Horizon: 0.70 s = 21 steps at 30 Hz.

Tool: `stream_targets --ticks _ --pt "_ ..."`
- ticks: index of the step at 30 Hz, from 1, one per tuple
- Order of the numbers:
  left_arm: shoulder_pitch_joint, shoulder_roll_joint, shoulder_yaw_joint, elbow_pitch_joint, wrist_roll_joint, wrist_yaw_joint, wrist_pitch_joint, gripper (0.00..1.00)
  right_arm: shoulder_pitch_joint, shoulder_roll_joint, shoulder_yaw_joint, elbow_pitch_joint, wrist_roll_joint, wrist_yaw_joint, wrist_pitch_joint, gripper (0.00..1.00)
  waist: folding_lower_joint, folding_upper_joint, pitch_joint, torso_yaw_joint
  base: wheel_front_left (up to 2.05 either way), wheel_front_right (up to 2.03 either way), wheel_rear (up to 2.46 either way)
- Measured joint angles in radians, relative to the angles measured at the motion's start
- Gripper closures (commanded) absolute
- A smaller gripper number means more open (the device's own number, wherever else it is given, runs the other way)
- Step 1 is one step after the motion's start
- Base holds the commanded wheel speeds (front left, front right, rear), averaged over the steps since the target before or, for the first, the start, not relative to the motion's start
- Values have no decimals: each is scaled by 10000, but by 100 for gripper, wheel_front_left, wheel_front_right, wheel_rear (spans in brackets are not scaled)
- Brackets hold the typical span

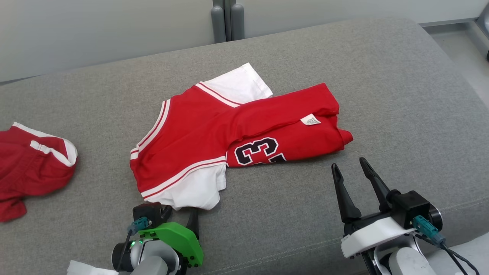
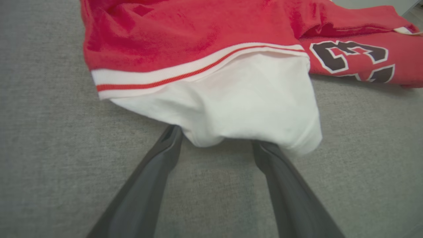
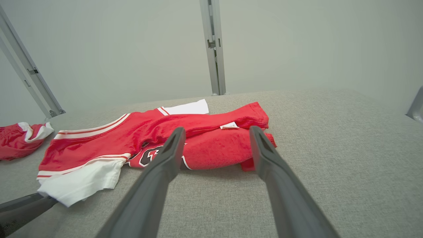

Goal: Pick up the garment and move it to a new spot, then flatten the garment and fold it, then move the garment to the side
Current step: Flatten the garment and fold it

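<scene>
The fingertips of the left end effector (image 2: 218, 140) lie out of sight under the hem of the white sleeve (image 2: 244, 102) of the red jersey (image 2: 185, 33), so whether they touch the cloth cannot be told. A fold of the jersey covers part of its black number (image 1: 256, 151): a 3 and a scrap of another figure show. The print on the white label (image 1: 310, 120) is too small to read. A second red garment (image 1: 30, 164) is cut off by the head view's left edge, and a white scrap (image 1: 88, 268) at its bottom edge cannot be identified.
</scene>
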Motion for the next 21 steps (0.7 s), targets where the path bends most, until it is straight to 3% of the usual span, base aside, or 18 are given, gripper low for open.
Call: stream_targets --ticks 1,4,5,15,21 --pt "-19 -6 -15 48 -36 -104 -71 5 1 -8 12 10 0 0 2 0 0 0 -12 -28 0 0 0" --pt "-84 -13 -27 77 -186 -353 -167 90 2 -8 2 17 0 2 0 0 0 0 -54 -100 0 0 0" --pt "-135 -15 -63 46 -188 -424 -171 100 2 -8 -6 17 2 0 0 0 0 0 -68 -112 0 0 0" --pt "-105 36 -276 -809 477 -418 -217 100 135 23 -186 -12 12 2 0 0 0 0 -257 165 0 0 0" --pt "861 784 -368 -2272 759 -270 157 100 324 82 -251 -50 48 0 0 0 0 0 -406 555 0 0 0"
